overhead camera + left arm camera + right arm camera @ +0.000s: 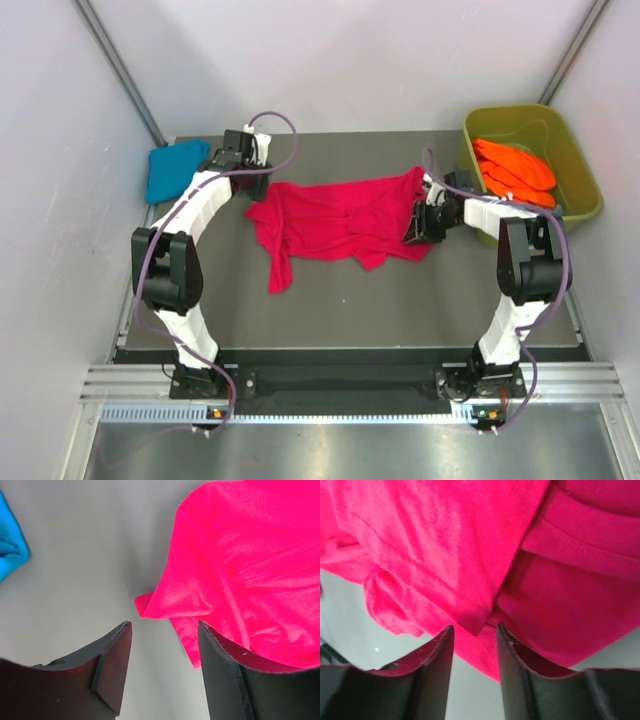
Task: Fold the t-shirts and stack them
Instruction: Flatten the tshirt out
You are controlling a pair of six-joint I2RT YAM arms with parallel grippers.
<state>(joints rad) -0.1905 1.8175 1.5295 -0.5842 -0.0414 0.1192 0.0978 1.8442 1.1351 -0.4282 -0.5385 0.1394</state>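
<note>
Crimson-pink t-shirt (340,220), left pincer (164,625) reaching far, wide beside its edge, right pincer (475,627) low, narrow, apparently unclamped, over hem.

Left hand (164,625) spread wide, right hand (475,627) narrower.

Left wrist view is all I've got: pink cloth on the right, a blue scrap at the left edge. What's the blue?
Observer: A teal t-shirt, folded flat at the far left corner of the table. It lies apart from the crimson t-shirt, which is spread across the middle.
Operator: Where's the right tool?
Observer: The right tool is at the crimson t-shirt's right edge. Its jaws are apart, with a folded hem just ahead of the tips.
</note>
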